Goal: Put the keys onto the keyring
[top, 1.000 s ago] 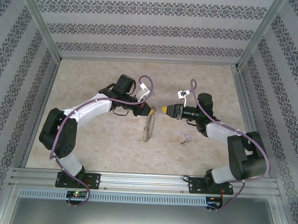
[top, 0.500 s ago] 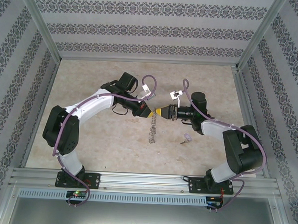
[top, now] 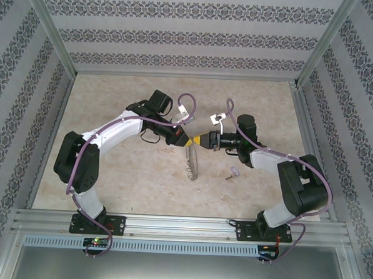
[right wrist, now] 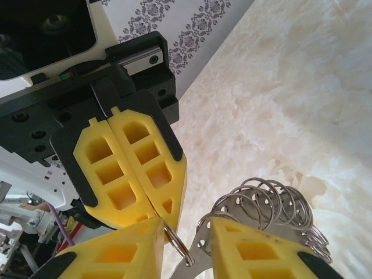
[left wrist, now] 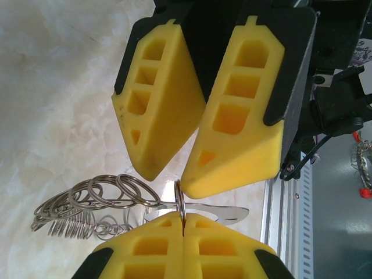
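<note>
Arms: two were counted, the left arm (top: 108,138) and the right arm (top: 279,164).
Grippers: two were counted, the left gripper (top: 188,140) and the right gripper (top: 201,140).
Yellow fingers (left wrist: 157,116): four were counted, two per gripper.
Keyring (top: 190,161): one large hoop was counted.
Small silvery rings (left wrist: 96,195): many were strung along the hoop; the exact number could not be read.
Loose key (top: 234,172): one was counted.
Purple cables (top: 67,174): two were counted, one per arm.

In my feed, beige marbled desk (top: 126,92), white walls (top: 180,26) with grey floral bands (top: 180,12), aluminium corner posts (top: 50,29), metal rail (top: 182,224) along the near edge
</note>
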{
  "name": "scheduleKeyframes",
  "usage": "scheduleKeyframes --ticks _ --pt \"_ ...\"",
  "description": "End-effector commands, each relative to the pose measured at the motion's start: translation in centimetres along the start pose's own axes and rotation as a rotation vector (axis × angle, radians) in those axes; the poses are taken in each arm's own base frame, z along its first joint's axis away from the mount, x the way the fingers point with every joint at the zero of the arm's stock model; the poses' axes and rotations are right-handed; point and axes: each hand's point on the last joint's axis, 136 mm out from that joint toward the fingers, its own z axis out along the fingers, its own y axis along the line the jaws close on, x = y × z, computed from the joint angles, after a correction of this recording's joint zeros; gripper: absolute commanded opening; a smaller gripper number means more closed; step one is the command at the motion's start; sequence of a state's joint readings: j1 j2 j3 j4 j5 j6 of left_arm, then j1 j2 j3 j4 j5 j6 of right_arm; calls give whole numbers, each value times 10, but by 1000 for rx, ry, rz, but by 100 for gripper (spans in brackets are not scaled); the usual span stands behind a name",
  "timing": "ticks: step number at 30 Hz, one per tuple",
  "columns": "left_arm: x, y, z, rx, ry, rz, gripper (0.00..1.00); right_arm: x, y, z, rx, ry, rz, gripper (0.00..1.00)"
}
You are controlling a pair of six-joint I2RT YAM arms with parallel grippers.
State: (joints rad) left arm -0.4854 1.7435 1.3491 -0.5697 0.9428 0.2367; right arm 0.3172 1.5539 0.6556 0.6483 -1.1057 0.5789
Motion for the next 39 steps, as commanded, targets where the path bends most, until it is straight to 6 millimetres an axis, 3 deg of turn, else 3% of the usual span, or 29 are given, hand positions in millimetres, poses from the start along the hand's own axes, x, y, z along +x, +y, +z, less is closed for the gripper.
scheduleKeyframes --ticks 1,7,16,20,25,26,28,30,34,39 --pt "-6 -9 3 42 -1 39 0 -3 15 1 -47 2 -62 24" --pt "-8 -8 3 36 -2 40 0 1 17 1 -57 15 -53 17" --pt "-12 -7 2 26 -4 52 0 10 18 1 -69 36 -45 25" --pt "-13 -7 3 32 -3 49 0 9 17 0 -60 30 -45 19" --pt "-13 -7 3 36 -2 48 0 4 11 0 -31 8 -49 0" --pt "-13 -7 3 33 -6 48 0 3 11 0 -29 6 -50 0" --pt "-15 -3 3 10 -14 42 7 0 8 0 -16 -4 -51 0" --pt "-18 0 2 -16 -38 45 22 -1 7 -1 -13 -11 -53 0" --pt "-30 4 -10 -71 -145 52 38 -7 10 -4 -16 -26 -70 0" --pt "-42 10 -34 -125 -310 28 41 -14 16 -5 -26 -40 -88 0"
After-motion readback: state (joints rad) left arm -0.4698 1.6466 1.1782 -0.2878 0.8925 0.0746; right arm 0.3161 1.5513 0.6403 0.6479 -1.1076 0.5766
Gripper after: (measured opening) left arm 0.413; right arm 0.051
